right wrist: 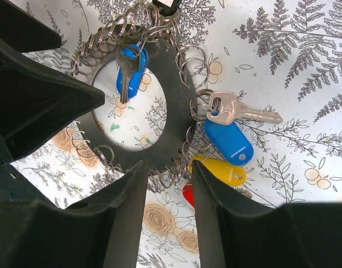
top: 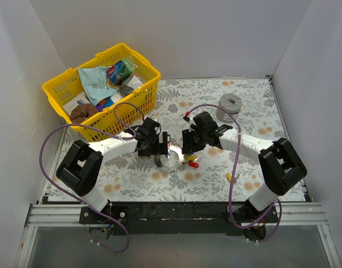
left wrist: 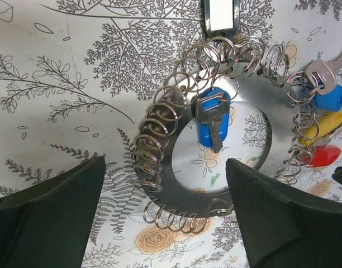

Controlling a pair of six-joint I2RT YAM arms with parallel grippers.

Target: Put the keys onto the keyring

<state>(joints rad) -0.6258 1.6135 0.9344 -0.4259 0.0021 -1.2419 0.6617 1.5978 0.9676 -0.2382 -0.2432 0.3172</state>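
White-shelled left arm (top: 112,146) and right arm (top: 246,142), bulky black joint housings. Purple cable (top: 41,149) loops along left, second purple cable (top: 231,184) along right. Matte black gripper fingers (left wrist: 48,223): broad, wedge-shaped, smooth. Black base rail (top: 176,211).

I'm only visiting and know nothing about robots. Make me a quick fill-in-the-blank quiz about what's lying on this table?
1. The key lying across the open centre of the keyring has a ___ tag.
2. The basket at the far left of the table is ___.
3. The grey roll stands at the far ___ of the table.
4. By the silver key at the keyring's rim lie a blue tag, a yellow tag and a ___ one.

Missing words: blue; yellow; right; red.
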